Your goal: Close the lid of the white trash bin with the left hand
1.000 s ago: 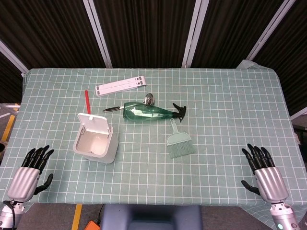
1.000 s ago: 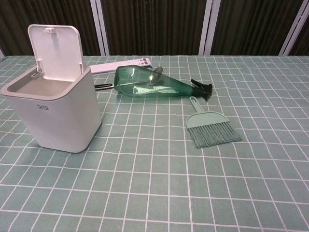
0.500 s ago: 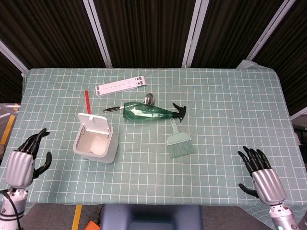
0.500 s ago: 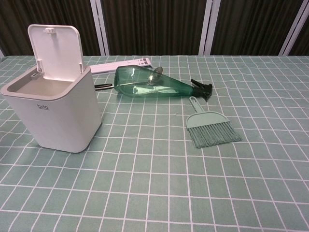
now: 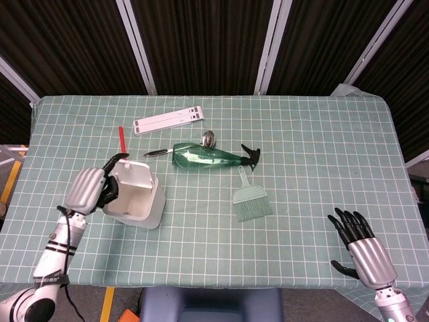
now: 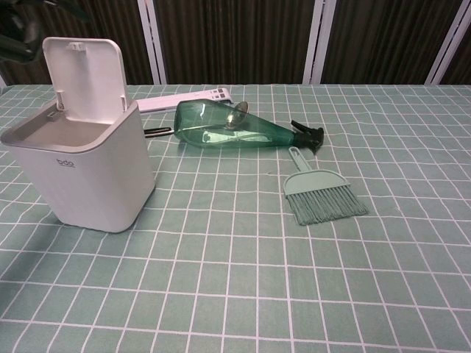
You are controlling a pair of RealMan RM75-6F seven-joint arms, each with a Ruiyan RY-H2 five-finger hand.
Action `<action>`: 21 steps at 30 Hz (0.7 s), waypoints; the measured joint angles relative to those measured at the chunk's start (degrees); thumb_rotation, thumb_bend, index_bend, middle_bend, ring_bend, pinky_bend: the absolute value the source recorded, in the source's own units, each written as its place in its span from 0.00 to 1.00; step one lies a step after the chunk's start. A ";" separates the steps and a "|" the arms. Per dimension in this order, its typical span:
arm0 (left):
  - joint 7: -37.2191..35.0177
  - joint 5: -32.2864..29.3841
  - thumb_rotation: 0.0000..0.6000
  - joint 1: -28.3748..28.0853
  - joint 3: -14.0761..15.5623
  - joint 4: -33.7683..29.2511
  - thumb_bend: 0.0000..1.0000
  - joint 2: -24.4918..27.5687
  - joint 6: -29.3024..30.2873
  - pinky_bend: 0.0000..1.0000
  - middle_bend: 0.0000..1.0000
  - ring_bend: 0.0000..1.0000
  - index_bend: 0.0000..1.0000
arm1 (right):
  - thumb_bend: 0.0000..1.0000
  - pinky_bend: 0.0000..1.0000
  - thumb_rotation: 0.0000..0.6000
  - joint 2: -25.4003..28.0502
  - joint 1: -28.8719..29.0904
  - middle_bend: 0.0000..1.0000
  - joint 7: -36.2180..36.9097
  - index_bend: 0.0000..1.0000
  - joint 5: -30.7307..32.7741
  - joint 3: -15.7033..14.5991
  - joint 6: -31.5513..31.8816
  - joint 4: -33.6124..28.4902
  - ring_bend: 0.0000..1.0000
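The white trash bin stands at the left of the table, and its lid is raised upright at the back edge. My left hand hovers against the bin's left side, holding nothing, with one dark fingertip reaching up behind the lid's top. In the chest view the bin is large at the left with the lid standing open, and only dark fingers of the left hand show in the top-left corner. My right hand is open near the table's front right edge, far from the bin.
A green spray bottle lies on its side mid-table with a spoon behind it. A green hand brush lies to the bin's right. A white strip and a red pen lie behind the bin.
My left hand has risen from the front left table edge and moved right, up to the bin's left side by the lid. The right hand has drifted slightly down and left. The lid still stands open.
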 measured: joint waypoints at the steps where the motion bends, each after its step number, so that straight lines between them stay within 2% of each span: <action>1: 1.89 -1.94 1.00 -1.68 -0.34 -0.61 0.96 0.10 -1.10 1.00 1.00 1.00 0.22 | 0.24 0.00 1.00 0.14 0.03 0.00 -0.03 0.00 0.10 -0.08 -0.25 -0.13 0.00; 5: 7.02 -3.58 1.00 -4.48 -0.62 -2.16 1.00 -0.07 -1.38 1.00 1.00 1.00 0.27 | 0.24 0.00 1.00 1.20 0.50 0.00 0.16 0.00 0.26 -0.73 -2.05 -0.96 0.00; 11: 12.75 -7.92 1.00 -6.74 -0.06 -3.84 1.00 -0.10 0.58 1.00 1.00 1.00 0.35 | 0.24 0.00 1.00 2.40 1.22 0.00 1.59 0.00 0.10 -1.40 -3.34 -1.71 0.00; 14: 13.81 -10.45 1.00 -7.85 0.16 -4.48 1.00 0.79 1.18 1.00 1.00 1.00 0.33 | 0.24 0.00 1.00 3.28 1.55 0.00 2.55 0.00 -0.61 -2.11 -3.99 -2.14 0.00; 21: 12.96 -10.59 1.00 -9.17 0.88 -3.99 1.00 1.39 1.04 1.00 1.00 1.00 0.30 | 0.24 0.00 1.00 3.37 1.82 0.00 1.26 0.00 0.22 -2.33 -5.29 -2.81 0.00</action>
